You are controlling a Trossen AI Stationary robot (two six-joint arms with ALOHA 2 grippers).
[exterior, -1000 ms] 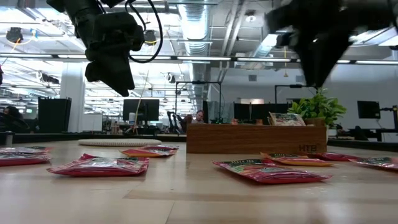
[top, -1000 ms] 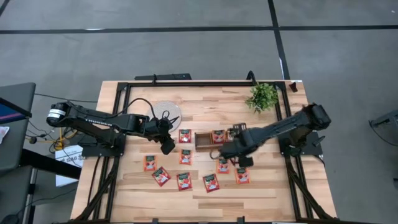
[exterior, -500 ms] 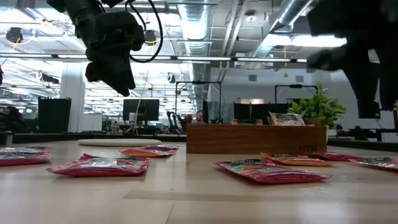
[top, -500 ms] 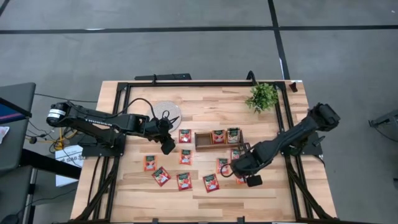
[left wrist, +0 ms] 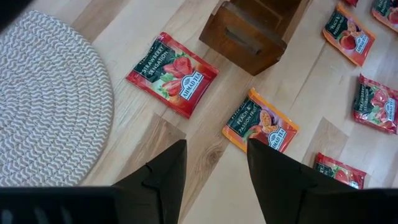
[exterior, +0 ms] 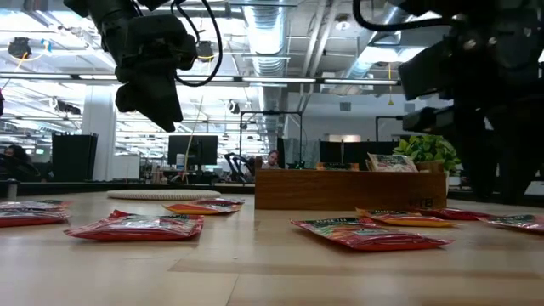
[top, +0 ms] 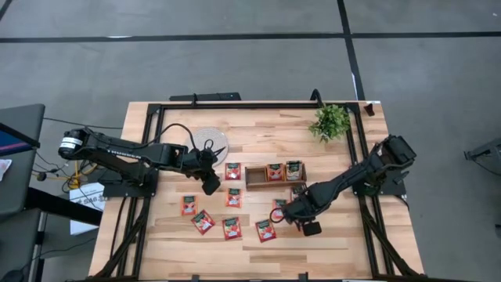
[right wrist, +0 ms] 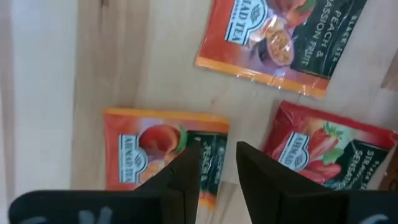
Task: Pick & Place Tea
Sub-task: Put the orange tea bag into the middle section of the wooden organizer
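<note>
Several small red and orange tea sachets lie flat on the wooden table; one is beside the tray, another is nearer the near edge. Two more sachets sit in the brown tray. My right gripper is open, low over an orange peach sachet, between it and a red strawberry sachet; whether it touches, I cannot tell. In the high view that gripper is near the tray's right end. My left gripper hovers open, well above the table, near the round white disc.
A small green plant stands at the far right corner. A black frame runs round the table's edges. The woven white disc lies just beyond the tray's left end, a little to the left. Bare wood shows left of the sachets and along the near edge.
My right gripper has moved from over the tray's right end toward the near edge, then a little to the left, and has come down low over the loose sachets. With it gone, the sachet in the tray's right compartment shows.
</note>
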